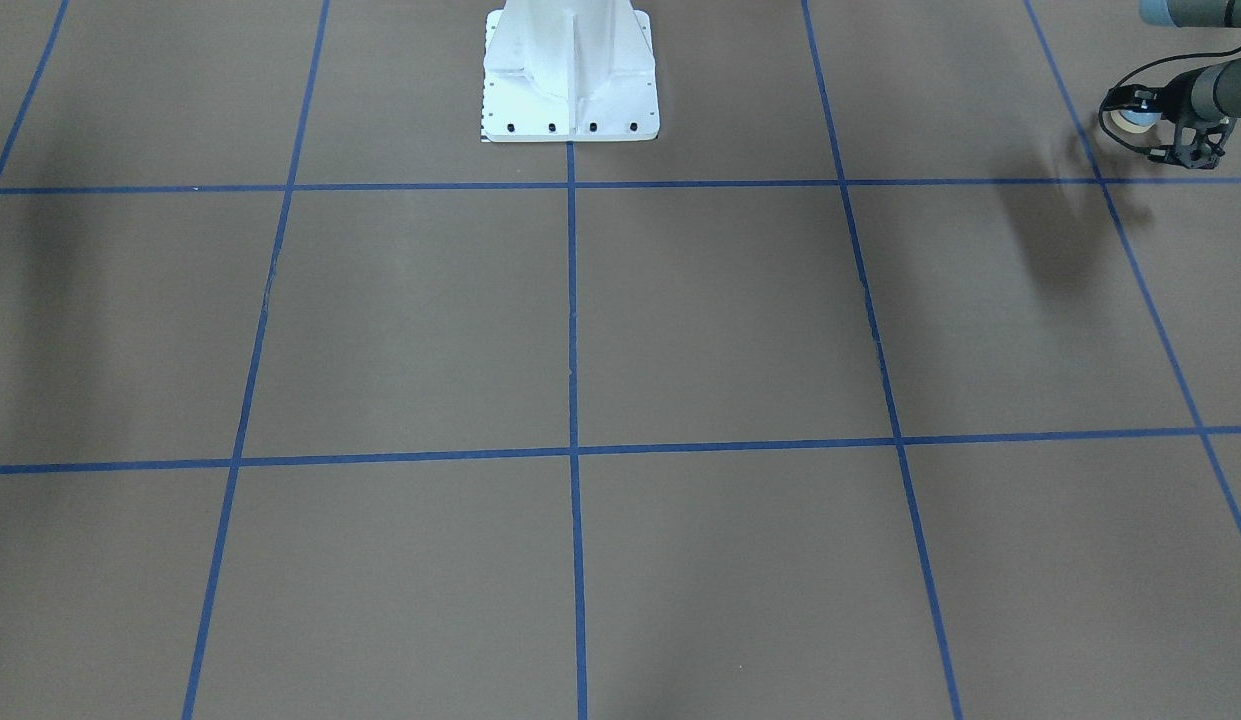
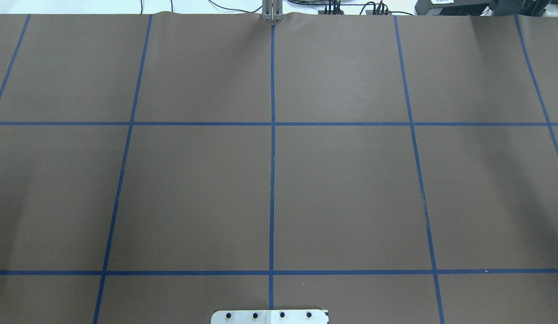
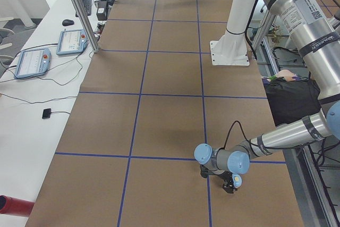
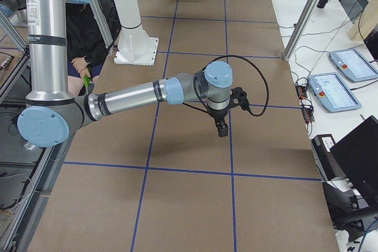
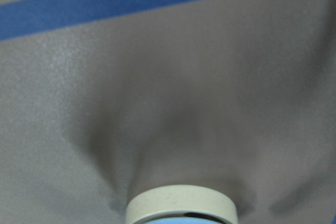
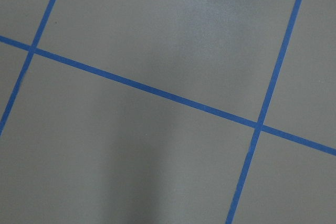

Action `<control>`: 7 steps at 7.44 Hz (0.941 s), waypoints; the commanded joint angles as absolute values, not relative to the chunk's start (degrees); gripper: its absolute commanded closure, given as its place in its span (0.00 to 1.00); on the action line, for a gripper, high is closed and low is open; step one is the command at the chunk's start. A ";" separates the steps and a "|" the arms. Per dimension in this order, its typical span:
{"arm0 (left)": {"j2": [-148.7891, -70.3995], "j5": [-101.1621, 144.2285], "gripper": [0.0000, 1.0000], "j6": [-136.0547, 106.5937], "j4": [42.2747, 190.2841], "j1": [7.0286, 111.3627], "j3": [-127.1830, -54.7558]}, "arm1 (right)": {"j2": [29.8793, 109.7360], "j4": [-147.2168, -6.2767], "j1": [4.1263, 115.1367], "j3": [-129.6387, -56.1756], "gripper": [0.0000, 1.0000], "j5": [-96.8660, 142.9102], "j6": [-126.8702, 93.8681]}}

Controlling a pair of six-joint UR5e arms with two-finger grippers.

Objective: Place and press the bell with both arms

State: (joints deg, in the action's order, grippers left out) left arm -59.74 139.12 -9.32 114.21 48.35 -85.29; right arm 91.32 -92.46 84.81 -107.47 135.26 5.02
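The bell (image 1: 1127, 121) is small, with a light-blue dome and cream rim. My left gripper (image 1: 1136, 108) is open at it, low over the brown table at its far left end. Both also show in the exterior left view, the bell (image 3: 237, 181) and the left gripper (image 3: 229, 181). The bell's cream rim (image 5: 182, 206) fills the bottom of the left wrist view. My right gripper (image 4: 222, 129) points down well above the table in the exterior right view; I cannot tell if it is open or shut. The overhead view shows neither arm.
The white pedestal base (image 1: 570, 75) is bolted at the robot's edge of the table (image 2: 341, 189), which carries a grid of blue tape lines. Tablets (image 3: 70, 41) and cables lie on a white bench beside the table. A red cylinder (image 3: 11, 206) lies there too.
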 commanded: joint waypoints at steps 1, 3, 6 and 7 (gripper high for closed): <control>-59.77 139.13 0.42 -9.23 114.52 48.34 -85.25 | 91.32 -92.46 84.81 -107.84 0.00 135.26 5.01; -59.50 139.22 0.82 -9.49 117.58 48.25 -85.34 | 91.32 -92.55 84.81 -108.28 0.00 135.35 5.01; -57.93 139.31 0.95 -9.67 119.44 48.43 -88.39 | 91.32 -92.55 84.81 -108.28 0.00 135.18 5.01; -55.57 139.48 0.95 -9.93 119.27 48.51 -92.77 | 91.32 -92.46 84.81 -108.28 0.00 135.09 5.10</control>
